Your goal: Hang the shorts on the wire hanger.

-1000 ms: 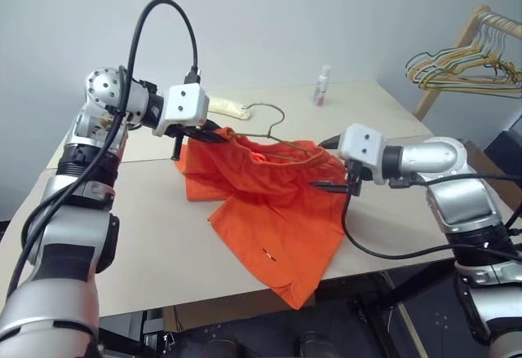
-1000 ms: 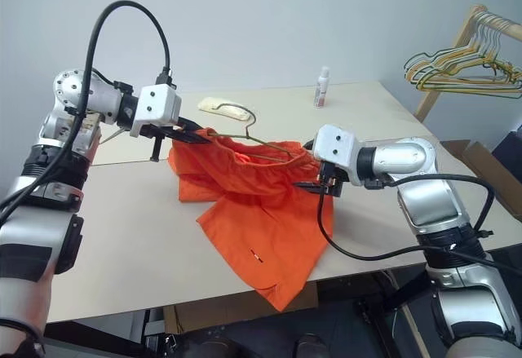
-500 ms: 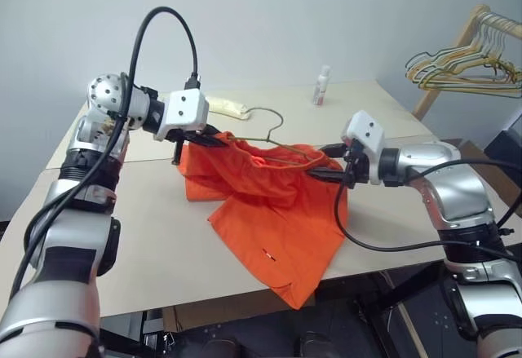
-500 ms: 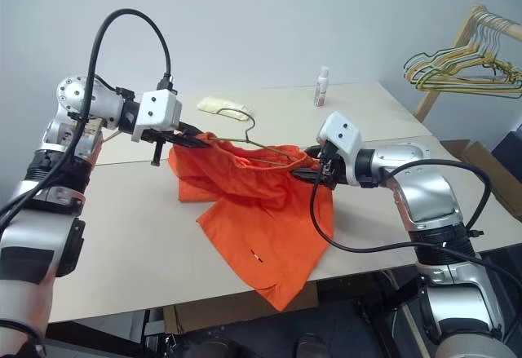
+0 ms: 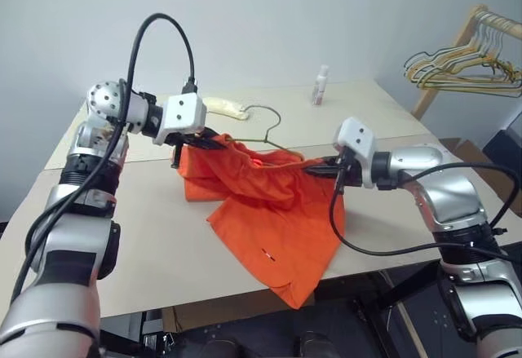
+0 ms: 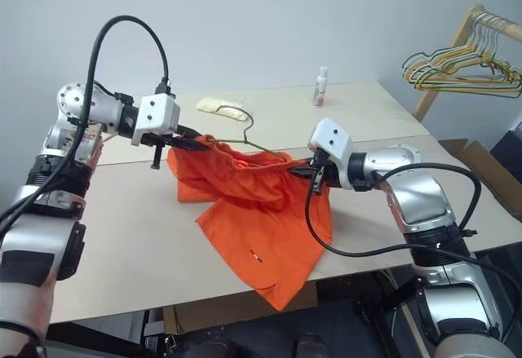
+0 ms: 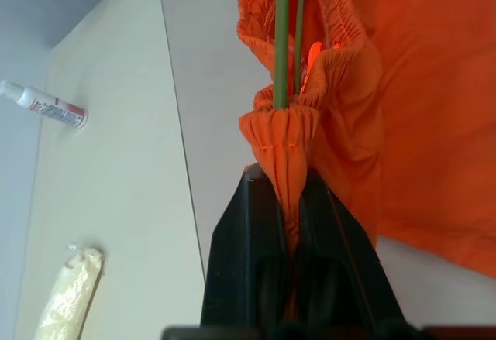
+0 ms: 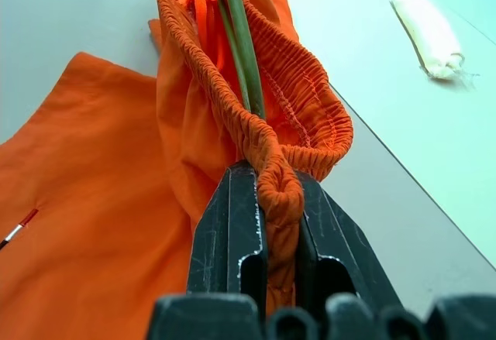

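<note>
Right gripper (image 8: pixel 280 200) has just closed its jaws on the waistband of the shorts (image 5: pixel 277 211); left gripper (image 7: pixel 293 200) stays clamped on the opposite end. Wire hanger (image 5: pixel 269 134) sits inside the waistband above the worktop (image 5: pixel 163 236). Lifting appears feasible.

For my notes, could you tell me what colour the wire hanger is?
Dull grey-green wire hanger, clearest in the left wrist view.

A small white bottle (image 5: pixel 320 84) and a pale packet (image 5: pixel 226 108) lie on the table (image 5: pixel 147 244).
</note>
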Robot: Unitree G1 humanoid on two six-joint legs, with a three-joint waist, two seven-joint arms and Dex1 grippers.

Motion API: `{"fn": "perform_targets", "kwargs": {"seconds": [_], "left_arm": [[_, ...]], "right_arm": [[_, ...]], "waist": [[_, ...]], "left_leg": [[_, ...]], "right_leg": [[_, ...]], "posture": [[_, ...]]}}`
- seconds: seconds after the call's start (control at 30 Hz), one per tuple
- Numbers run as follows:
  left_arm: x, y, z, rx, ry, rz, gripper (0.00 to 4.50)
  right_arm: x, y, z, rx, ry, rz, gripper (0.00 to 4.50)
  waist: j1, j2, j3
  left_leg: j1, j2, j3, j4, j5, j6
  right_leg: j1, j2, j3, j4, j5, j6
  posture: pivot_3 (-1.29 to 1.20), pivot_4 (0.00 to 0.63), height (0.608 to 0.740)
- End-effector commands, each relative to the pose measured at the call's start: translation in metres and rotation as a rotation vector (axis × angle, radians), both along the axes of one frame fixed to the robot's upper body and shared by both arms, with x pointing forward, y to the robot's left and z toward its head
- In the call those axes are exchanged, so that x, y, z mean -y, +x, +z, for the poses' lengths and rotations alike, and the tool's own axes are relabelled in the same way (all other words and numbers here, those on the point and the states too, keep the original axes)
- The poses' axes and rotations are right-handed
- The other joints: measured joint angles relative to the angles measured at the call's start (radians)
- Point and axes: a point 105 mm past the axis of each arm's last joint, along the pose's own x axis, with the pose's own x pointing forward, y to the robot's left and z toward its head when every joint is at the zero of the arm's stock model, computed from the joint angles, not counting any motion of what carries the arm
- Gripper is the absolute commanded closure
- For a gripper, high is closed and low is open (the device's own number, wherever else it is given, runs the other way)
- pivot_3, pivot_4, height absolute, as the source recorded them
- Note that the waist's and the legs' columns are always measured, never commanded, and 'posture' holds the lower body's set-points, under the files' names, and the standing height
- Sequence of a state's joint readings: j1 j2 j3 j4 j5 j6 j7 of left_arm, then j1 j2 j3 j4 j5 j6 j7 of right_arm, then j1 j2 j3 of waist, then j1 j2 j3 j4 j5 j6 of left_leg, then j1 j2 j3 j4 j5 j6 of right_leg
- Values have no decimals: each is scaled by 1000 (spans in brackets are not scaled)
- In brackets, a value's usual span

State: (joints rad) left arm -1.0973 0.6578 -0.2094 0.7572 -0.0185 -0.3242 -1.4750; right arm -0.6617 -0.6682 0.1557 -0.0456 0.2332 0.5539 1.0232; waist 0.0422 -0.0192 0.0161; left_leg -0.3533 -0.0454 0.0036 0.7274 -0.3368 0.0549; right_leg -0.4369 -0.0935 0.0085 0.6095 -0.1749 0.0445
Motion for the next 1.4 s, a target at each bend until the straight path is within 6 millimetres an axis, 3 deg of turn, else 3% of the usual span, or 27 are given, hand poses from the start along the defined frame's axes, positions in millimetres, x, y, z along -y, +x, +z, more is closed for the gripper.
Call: {"fn": "perform_targets", "kwargs": {"seconds": [0.03,0.3,0.43,0.67,0.83,1.03,1.4], "left_arm": [[6,4,7,26,-52,12,3866],[-11,21,28,87,-255,181,1289],[-17,23,29,101,-331,224,9],[-12,28,46,116,-617,310,0],[4,6,34,44,-646,206,0],[14,-2,30,24,-671,187,0],[21,-18,46,-38,-835,139,0]], "right_arm": [[0,1,20,85,21,7,4359],[22,-4,27,83,42,-73,4388],[39,-6,33,84,72,-153,4391],[72,-6,46,38,172,-377,4393],[107,-9,49,9,243,-570,4393],[146,-17,41,4,250,-815,4393],[204,-27,45,-54,295,-1253,4393]], "waist": [[1,0,0],[-1,0,0],[-1,0,0],[1,0,0],[-6,0,0],[-7,0,0],[-44,1,-1]], "left_leg": [[0,0,0,0,0,0],[0,0,0,0,0,0],[0,0,0,0,0,0],[0,2,0,0,0,0],[-1,2,0,0,0,0],[0,2,0,0,0,0],[0,2,1,0,0,0]], "right_leg": [[0,0,0,0,0,0],[0,0,0,0,0,0],[-1,-1,0,0,0,0],[0,-2,0,0,0,0],[-1,-3,1,0,0,1],[0,-3,2,0,0,1],[0,-5,4,0,1,1]], "posture": [[115,0,740],[99,0,740],[78,0,740],[45,0,740],[10,0,740],[-20,0,740],[-48,0,740]]}}
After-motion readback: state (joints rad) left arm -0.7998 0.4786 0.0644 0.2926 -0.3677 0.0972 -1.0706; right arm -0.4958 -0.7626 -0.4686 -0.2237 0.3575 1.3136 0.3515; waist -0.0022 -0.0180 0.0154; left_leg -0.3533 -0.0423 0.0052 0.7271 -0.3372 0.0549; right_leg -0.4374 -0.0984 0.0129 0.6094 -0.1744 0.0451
